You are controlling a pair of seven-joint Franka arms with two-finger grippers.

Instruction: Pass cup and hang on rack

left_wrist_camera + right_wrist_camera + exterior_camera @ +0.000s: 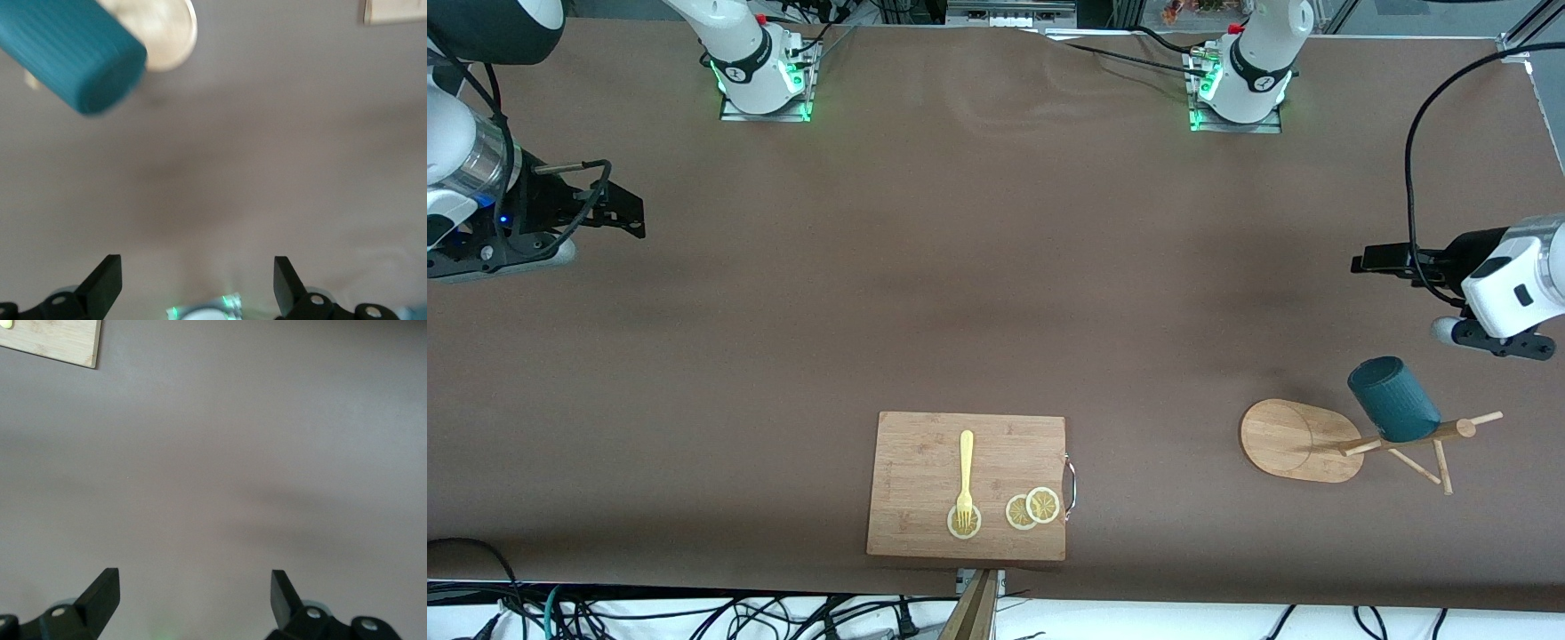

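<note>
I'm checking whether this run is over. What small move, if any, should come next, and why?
Probably none beyond keeping both arms back. The cup already hangs on the rack, and the left gripper and right gripper are empty, jaws open, clear of it.

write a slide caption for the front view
Teal cup hangs on the wooden rack; both open grippers wait apart at the table ends.
</note>
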